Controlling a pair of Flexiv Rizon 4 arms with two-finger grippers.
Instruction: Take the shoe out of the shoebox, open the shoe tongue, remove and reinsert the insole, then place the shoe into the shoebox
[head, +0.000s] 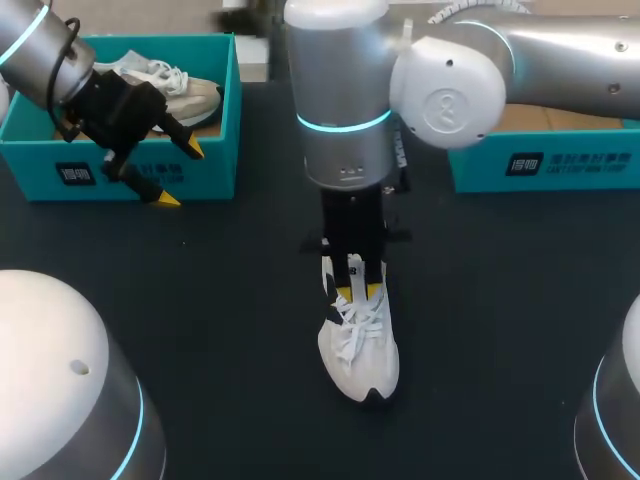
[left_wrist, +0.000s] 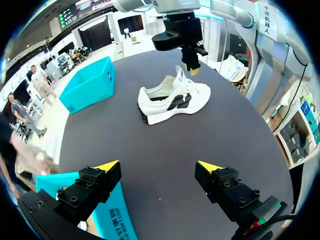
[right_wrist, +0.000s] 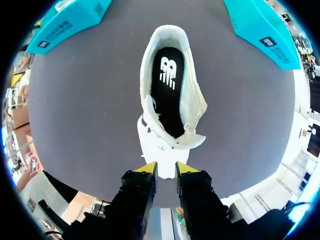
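Our left gripper (head: 180, 175), jaws wide apart, hangs by the shoebox (head: 228, 130), at ten o'clock from the shoe (head: 360, 355). The shoe lies mid-table, heel at twelve, toe at six. Our right gripper (head: 360, 291), far nearer, hovers over its laces (head: 357, 322), jaws narrowly apart, gripping nothing.

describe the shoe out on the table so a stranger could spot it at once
On the dark table, look at the middle, right under the right gripper. The shoe stands there on the bare top, white with black marks; the other shoe sits inside the left teal box.
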